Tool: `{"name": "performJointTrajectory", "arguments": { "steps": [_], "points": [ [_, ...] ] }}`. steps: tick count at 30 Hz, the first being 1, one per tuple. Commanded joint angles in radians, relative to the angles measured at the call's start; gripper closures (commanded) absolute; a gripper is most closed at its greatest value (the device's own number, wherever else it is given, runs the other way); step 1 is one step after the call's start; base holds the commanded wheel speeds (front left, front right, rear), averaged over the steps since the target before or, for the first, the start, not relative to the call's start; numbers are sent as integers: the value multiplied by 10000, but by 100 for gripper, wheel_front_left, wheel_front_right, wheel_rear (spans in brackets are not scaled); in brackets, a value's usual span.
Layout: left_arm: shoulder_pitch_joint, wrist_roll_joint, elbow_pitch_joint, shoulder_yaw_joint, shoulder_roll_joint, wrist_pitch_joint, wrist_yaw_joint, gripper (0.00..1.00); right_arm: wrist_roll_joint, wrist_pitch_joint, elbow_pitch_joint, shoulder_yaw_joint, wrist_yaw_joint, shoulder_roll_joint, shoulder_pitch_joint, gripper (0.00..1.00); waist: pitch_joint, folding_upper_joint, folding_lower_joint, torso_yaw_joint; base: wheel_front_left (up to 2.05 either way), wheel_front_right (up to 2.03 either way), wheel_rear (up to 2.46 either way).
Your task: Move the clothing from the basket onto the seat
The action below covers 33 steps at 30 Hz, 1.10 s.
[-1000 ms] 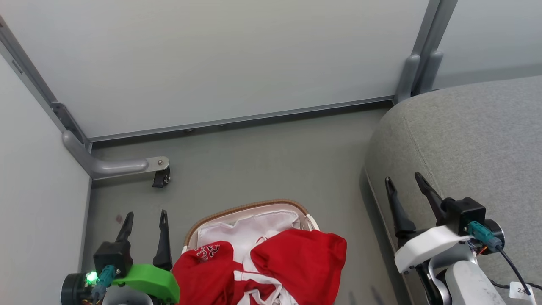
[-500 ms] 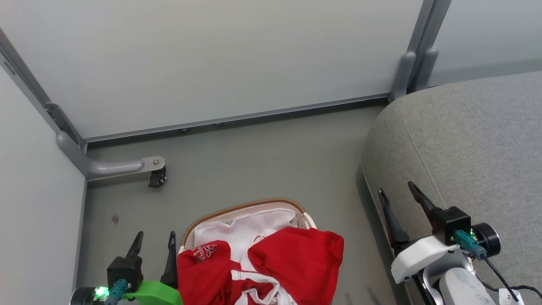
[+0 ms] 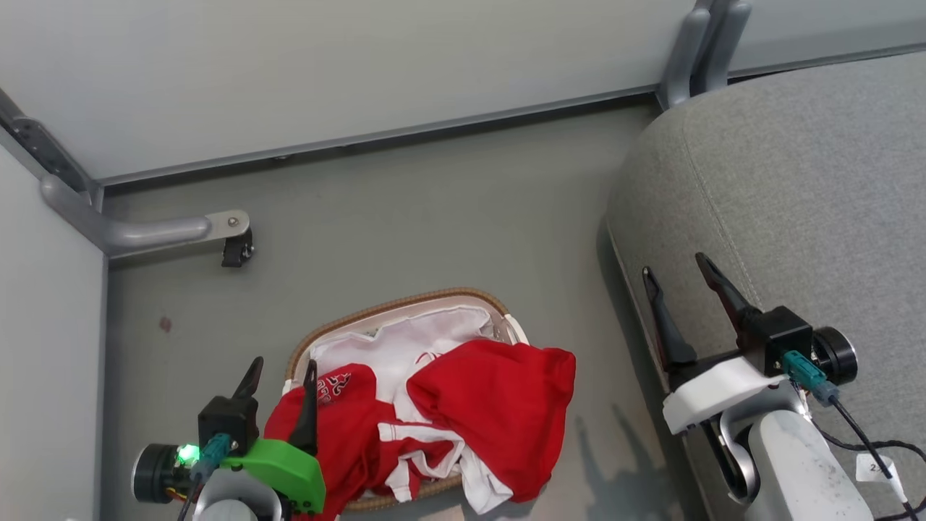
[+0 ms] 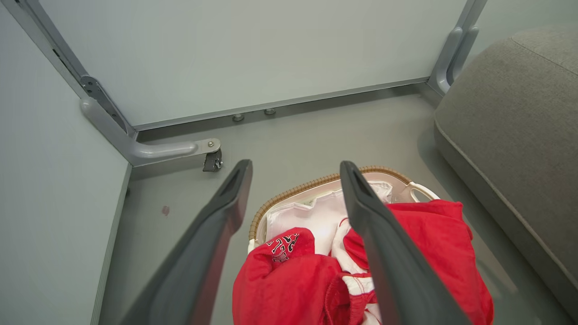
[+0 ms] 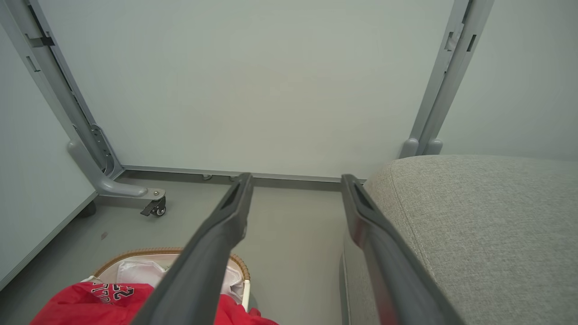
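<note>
Your clothing (image 3: 463, 412) lies heaped in the basket (image 3: 405, 307) at six o'clock in the head view, with one red fold spilling over the rim toward four o'clock. None of it is on the seat (image 3: 796, 181), well apart at two o'clock. Over the last second the head camera has tipped down. Your left hand (image 3: 283, 362) has crept in from eight o'clock, and its inner finger now overlaps the lettered red fabric. It is spread wide and holds nothing. Your right hand (image 3: 673, 264), also spread and empty, hovers at the seat's edge. I'd judge the first pick is imminent.
</note>
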Motion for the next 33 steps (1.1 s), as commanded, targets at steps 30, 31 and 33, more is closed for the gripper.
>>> {"name": "performJointTrajectory", "arguments": {
  "steps": [30,31,33],
  "points": [
    [-3753,-1388,2735,-3622,1849,0,-42,0,945,-49,-1680,662,-3,-36,-2130,0,5052,0,0,-1455,0,0,0],
    [-3877,-1424,2861,-3696,1886,0,-43,0,966,-49,-1721,666,-3,-39,-2171,0,5154,0,0,-1479,0,0,0],
    [-4165,-1515,3192,-3804,1952,0,-43,0,1048,-49,-1816,684,-3,-39,-2279,0,5410,0,0,-1535,0,0,0]
  ]
}}
